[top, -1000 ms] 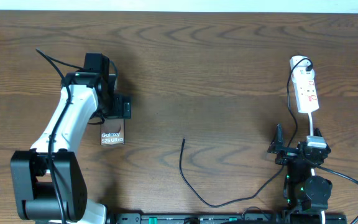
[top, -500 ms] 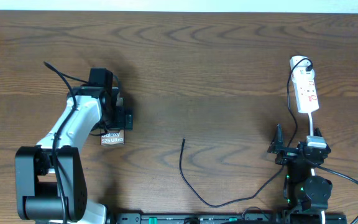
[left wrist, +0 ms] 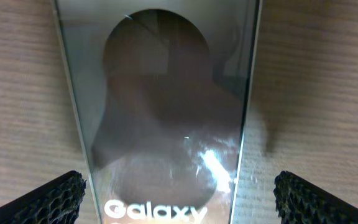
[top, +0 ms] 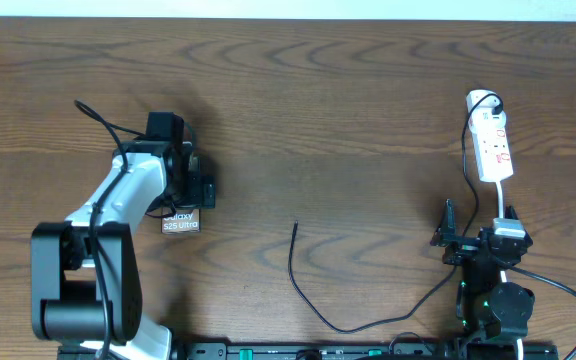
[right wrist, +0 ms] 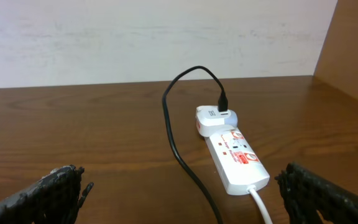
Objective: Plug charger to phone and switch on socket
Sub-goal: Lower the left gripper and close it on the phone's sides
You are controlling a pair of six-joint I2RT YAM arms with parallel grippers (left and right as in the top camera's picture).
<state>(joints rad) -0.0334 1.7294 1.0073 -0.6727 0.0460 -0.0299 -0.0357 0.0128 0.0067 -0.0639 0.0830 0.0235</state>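
L gripper [left wrist: 179, 198] wide over phone [left wrist: 166, 106], charger [top: 290, 262] apart

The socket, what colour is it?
The socket is white with red markings, clearest in the right wrist view.

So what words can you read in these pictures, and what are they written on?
"Galaxy S25 Ultra": white letters on the near end of the phone, in the overhead view.
"Galaxy": the same lettering in the left wrist view, cut off at the bottom edge of the picture.
Red markings on the socket: too small and blurred to read.
No other writing shows.
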